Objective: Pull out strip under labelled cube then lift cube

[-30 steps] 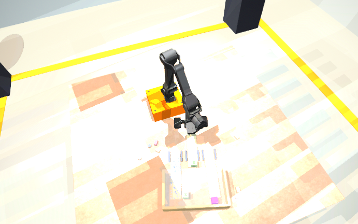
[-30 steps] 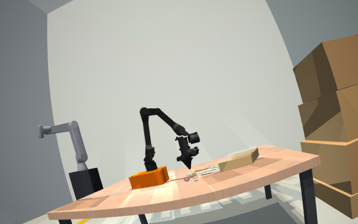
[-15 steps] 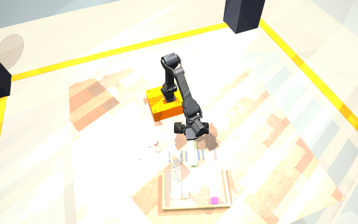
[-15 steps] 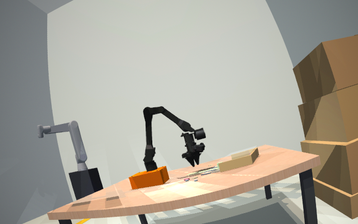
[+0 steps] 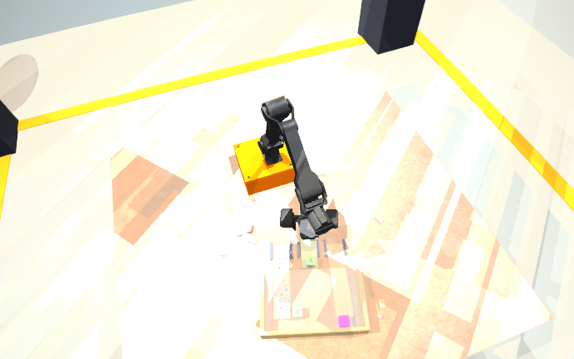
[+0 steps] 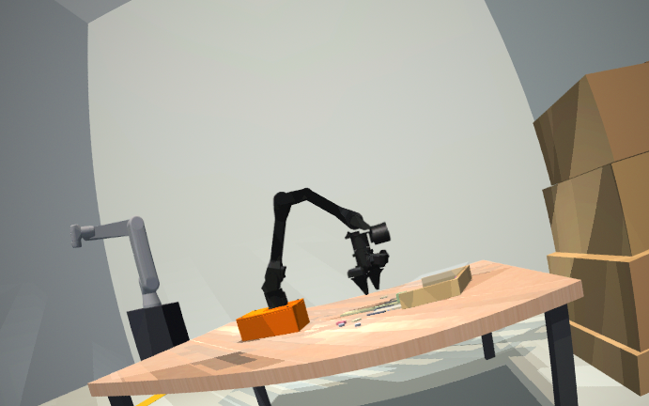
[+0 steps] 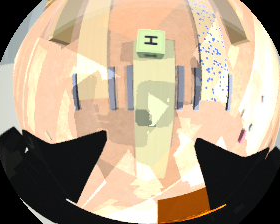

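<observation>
A pale green cube (image 5: 311, 261) (image 7: 151, 42) with a dark H-like mark rests at the far end of the pale green middle strip (image 7: 153, 82) (image 5: 308, 247). The strip lies between two grey-blue rails and runs toward the arm's base. A plain cream strip (image 5: 342, 290) (image 7: 93, 60) and a blue-speckled strip (image 5: 282, 292) (image 7: 214, 65) lie on either side. My gripper (image 6: 372, 289) (image 7: 152, 140) is wide open and empty, above the table and over the near part of the middle strip; in the top view the arm hides its fingertips.
A low-walled wooden tray (image 5: 315, 333) (image 6: 424, 298) surrounds the strips' far parts. Inside it are a magenta cube (image 5: 344, 321) and another pale marked cube (image 5: 296, 312). Upright rails (image 7: 112, 87) (image 7: 196, 88) flank the strips. Small scraps (image 5: 250, 229) (image 7: 242, 136) lie aside. The orange base (image 5: 271, 184) is behind.
</observation>
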